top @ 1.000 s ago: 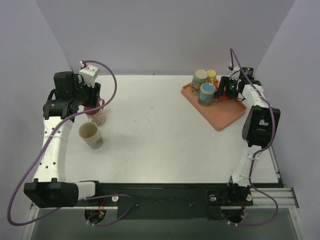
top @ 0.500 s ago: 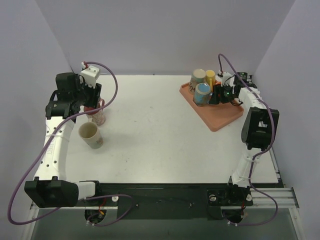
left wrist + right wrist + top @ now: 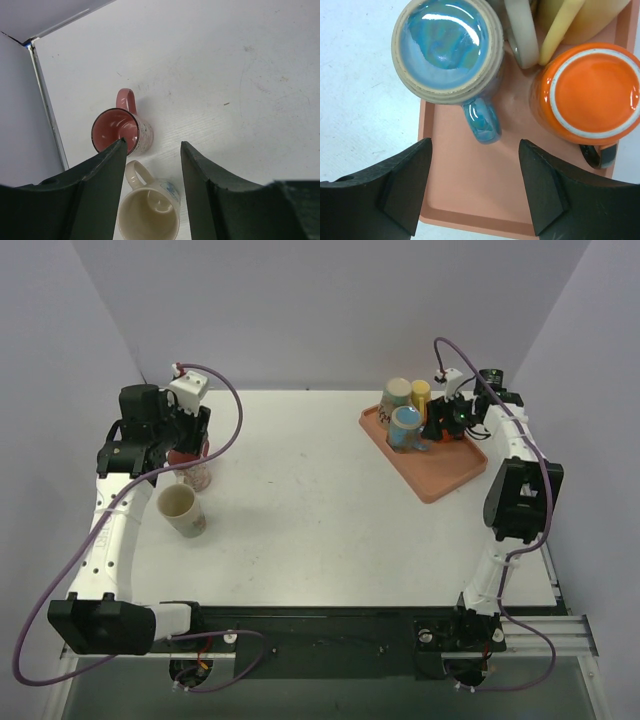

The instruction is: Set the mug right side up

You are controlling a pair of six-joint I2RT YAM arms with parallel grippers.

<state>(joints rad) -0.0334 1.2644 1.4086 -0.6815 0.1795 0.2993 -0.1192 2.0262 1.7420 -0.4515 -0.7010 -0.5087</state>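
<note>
On the salmon tray (image 3: pixel 470 185) several mugs stand upside down, bases up. A blue mug (image 3: pixel 447 42) (image 3: pixel 406 425) has its handle pointing at my right gripper (image 3: pixel 475 144) (image 3: pixel 441 424), and an orange mug (image 3: pixel 592 95) stands to its right. The right gripper hovers open over the tray floor, holding nothing, with the blue handle just ahead of its fingertips. My left gripper (image 3: pixel 153 144) (image 3: pixel 188 448) hangs open above two upright mugs: a red-lined one (image 3: pixel 117 131) and a cream one (image 3: pixel 150 212) (image 3: pixel 181 508).
A beige mug (image 3: pixel 522 35) and a yellow one (image 3: pixel 570 20) crowd the tray's far end. The tray (image 3: pixel 450 475) lies at the table's back right, close to the right wall. The left wall and table edge (image 3: pixel 47 110) run beside the upright mugs.
The right gripper has opened wider and shifted a little left and back over the tray. Tray and mugs slid slightly left. The left arm moved slightly right.
</note>
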